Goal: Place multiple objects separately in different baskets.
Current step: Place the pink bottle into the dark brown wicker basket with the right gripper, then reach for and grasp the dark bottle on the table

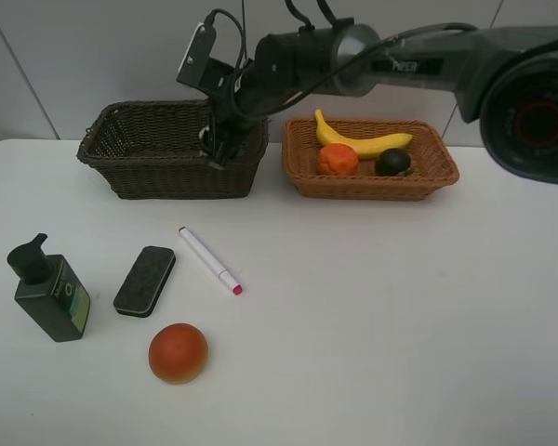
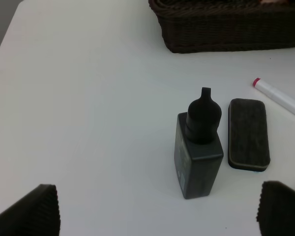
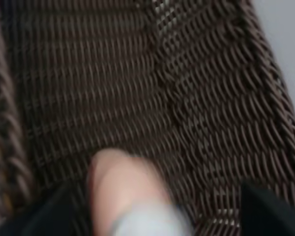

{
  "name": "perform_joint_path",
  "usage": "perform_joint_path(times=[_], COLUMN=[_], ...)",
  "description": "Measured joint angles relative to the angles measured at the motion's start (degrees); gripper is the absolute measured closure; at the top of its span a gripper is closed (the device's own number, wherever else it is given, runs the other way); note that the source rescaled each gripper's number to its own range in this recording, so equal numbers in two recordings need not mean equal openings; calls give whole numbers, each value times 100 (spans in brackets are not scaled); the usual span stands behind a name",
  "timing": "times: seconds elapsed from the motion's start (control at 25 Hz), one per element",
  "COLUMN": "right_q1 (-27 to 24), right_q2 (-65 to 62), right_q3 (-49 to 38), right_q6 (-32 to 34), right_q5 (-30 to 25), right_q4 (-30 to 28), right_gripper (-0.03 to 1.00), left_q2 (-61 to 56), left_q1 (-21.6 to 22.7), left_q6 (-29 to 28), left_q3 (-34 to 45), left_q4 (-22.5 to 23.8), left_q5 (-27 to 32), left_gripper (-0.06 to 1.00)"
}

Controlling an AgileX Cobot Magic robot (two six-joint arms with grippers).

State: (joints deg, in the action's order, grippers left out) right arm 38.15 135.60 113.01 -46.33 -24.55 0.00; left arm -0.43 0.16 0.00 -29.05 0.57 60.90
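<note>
We read the white word "PiPER" point(image 1: 418, 66) on the grey right arm point(image 1: 353, 56). The dark green pump bottle point(image 1: 51, 293) has a green label, but its writing is too small to read.

The right gripper point(image 1: 219, 144) reaches down into the deep dark brown wicker basket point(image 1: 130, 177). In the blurry right wrist view its fingers point(image 3: 273, 209) stand apart. The pink bottle point(image 3: 123, 191) sits loose between them, with part of it cut off.

Only the tips of the left gripper point(image 2: 155, 211) show, and they are wide apart and hold nothing.

The pump bottle, the black eraser point(image 1: 145, 281), the white marker point(image 1: 209, 261) and the red-orange ball fruit point(image 1: 178, 353) are on the white table point(image 1: 400, 325). The yellow banana point(image 1: 363, 141), the bumpy tangerine point(image 1: 338, 160) and the dark green round fruit point(image 1: 392, 163) lie in the shallow light tan wicker basket point(image 1: 372, 189).
</note>
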Motion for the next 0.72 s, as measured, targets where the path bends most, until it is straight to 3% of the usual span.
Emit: perform_joint_path(times=[0.12, 0.4, 0.72], right_q1=[-11, -11, -11], right_q2=[0, -60, -756], right_q3=[4, 18, 18], right_q6=[12, 25, 25], right_q5=[0, -125, -1246], right_q4=[30, 35, 56], right_gripper=[0, -1, -1], left_q2=[0, 0, 0], left_q1=[0, 0, 0], left_q6=[0, 0, 0], left_q3=[0, 0, 0], left_q4=[0, 0, 0], left_q5=[0, 0, 0], left_gripper=[-6, -6, -6])
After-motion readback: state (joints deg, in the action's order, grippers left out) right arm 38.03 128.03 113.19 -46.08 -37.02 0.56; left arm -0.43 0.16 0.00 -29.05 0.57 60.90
